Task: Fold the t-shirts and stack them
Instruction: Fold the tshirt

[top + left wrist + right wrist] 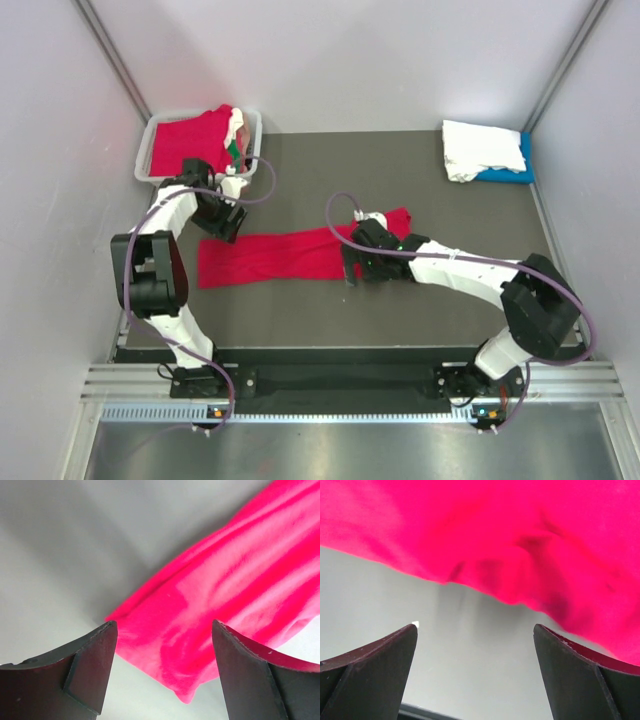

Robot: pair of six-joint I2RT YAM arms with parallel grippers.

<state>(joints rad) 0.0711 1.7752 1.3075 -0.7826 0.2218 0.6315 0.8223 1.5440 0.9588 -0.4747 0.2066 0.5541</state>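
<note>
A bright red t-shirt (270,257) lies stretched in a long rumpled band across the dark mat. My left gripper (228,228) hovers over its upper left end. Its jaws are open, and a corner of the red t-shirt (240,580) shows between the left gripper's (164,625) fingers, ungripped. My right gripper (349,268) stands at the band's near edge toward the right. In its wrist view the right gripper (475,627) is open over bare table, with the red t-shirt's (495,530) hem just beyond the fingertips.
A pale plastic tub (252,122) at the back left holds more red cloth and some white. A folded white t-shirt (480,148) rests on a blue one (508,176) at the back right. Grey walls close in both sides.
</note>
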